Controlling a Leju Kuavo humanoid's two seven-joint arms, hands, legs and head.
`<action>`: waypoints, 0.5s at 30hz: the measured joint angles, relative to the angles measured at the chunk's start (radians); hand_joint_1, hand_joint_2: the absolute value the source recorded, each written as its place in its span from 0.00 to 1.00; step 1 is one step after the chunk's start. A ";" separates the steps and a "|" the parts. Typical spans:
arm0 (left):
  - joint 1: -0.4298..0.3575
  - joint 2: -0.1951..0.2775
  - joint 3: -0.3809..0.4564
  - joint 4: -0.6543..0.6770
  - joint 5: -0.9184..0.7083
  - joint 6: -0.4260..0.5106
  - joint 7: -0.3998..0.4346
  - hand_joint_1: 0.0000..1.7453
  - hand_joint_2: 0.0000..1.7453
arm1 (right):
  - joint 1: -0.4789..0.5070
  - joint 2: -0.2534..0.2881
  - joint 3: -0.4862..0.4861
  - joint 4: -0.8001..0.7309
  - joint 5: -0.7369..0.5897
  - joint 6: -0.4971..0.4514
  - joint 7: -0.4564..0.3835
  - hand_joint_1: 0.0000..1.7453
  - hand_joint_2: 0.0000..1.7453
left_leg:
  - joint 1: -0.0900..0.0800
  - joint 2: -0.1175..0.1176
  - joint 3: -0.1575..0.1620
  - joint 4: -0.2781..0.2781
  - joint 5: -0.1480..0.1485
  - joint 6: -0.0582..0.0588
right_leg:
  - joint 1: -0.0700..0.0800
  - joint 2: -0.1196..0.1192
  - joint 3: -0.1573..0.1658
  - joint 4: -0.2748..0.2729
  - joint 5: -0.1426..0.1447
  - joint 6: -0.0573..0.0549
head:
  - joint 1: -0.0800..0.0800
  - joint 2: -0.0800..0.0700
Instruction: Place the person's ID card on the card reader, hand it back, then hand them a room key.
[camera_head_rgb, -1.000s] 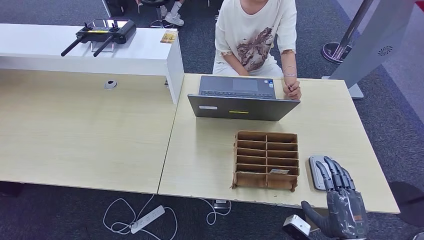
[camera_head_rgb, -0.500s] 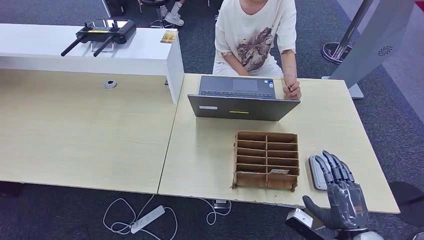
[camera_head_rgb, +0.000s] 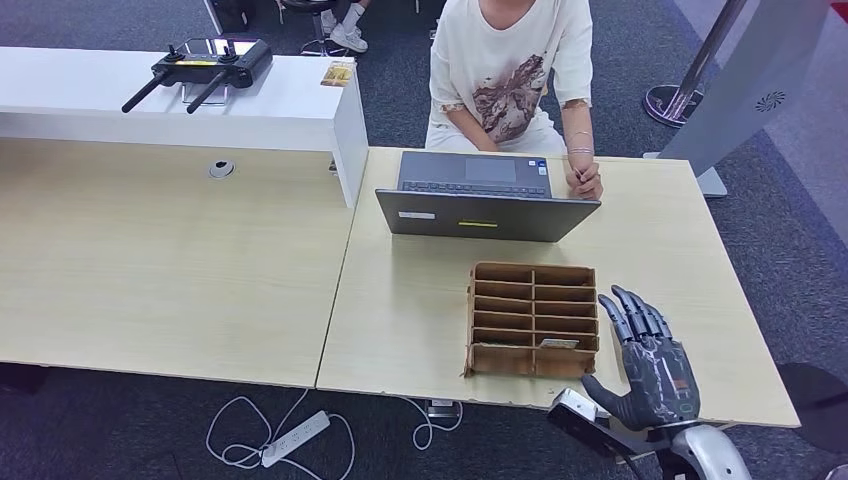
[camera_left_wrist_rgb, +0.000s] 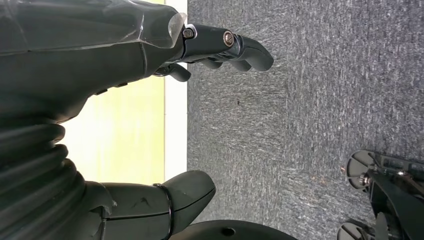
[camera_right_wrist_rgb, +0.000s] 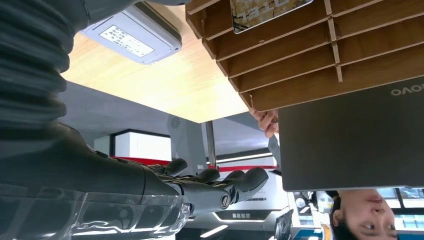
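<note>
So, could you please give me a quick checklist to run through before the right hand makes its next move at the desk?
1. Right hand free to take a card: ok, fingers apart, nothing in it.
2. Left hand out of the way: ok, it hangs beside the table edge over the carpet, holding nothing.
3. Card reader uncovered: ok, no card lies on it.
4. Room key available: ok, a card sits in the wooden organizer.
5. ID card offered by the person: not ok, their hand rests by the laptop with no card to be seen.
</note>
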 joint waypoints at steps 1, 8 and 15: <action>0.000 0.000 0.000 0.000 -0.001 0.000 -0.002 0.00 1.00 | 0.000 0.000 0.000 0.002 0.000 0.000 0.002 0.00 1.00 | 0.000 0.000 0.000 0.000 0.000 0.000 | 0.000 0.000 0.000 0.000 0.000 0.000 | 0.000 0.000; 0.000 0.000 0.000 0.000 -0.007 0.000 -0.005 0.00 1.00 | 0.020 0.000 0.001 0.000 0.018 -0.003 0.023 0.00 1.00 | 0.000 0.000 0.000 0.000 0.000 0.000 | 0.000 0.000 0.000 0.000 0.000 0.000 | 0.000 0.000; 0.000 0.000 0.000 0.000 -0.007 -0.001 -0.010 0.00 1.00 | 0.027 0.003 0.001 0.000 0.029 0.000 0.024 0.00 1.00 | 0.000 0.000 0.000 0.000 0.000 0.000 | 0.000 0.000 0.000 0.000 0.000 0.000 | 0.000 0.000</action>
